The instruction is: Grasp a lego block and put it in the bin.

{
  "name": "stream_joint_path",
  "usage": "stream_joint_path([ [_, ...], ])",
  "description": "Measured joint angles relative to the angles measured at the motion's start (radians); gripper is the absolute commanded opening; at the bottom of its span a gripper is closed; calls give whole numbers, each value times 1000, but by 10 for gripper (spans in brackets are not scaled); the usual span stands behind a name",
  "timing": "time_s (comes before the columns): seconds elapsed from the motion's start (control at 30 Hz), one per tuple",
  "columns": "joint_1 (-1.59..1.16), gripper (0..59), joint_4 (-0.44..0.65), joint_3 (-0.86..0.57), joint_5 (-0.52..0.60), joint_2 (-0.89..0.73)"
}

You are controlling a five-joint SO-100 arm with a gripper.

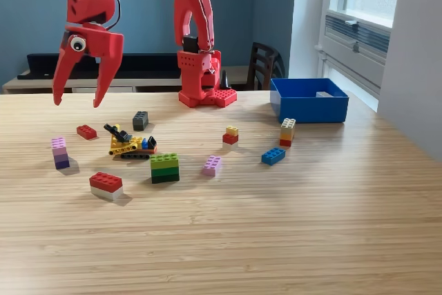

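Claw (76,101) released, jaws spread, hanging clear above table (276,226). Bin (309,100) well off toward exterior view's right: shallow, square, blue, open-topped.

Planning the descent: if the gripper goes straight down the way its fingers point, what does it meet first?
Probably the small red brick, or bare table beside it; the open gripper hangs above that area, but depth is unclear from one view.

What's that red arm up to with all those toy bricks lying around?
The red arm's gripper hangs open above the table, holding nothing. Lego bricks lie scattered below, such as a small red brick and a green stack. The blue bin sits at the exterior view's right. No brick has been grasped yet.
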Motion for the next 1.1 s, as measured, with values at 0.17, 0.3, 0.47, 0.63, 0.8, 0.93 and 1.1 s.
stream_joint_path([
  [0.17, 0, 245, 0, -67, 20, -86],
  [0.3, 0, 248, 0, -127, 37, -150],
  [0.47, 0, 253, 0, -187, 52, -210],
  [0.63, -5, 252, 0, -261, 77, -293],
  [0.8, -38, 251, 0, -301, 89, -365],
  [0.93, -37, 252, 0, -341, 92, -419],
  [1.1, -41, 251, 0, -397, 95, -472],
])
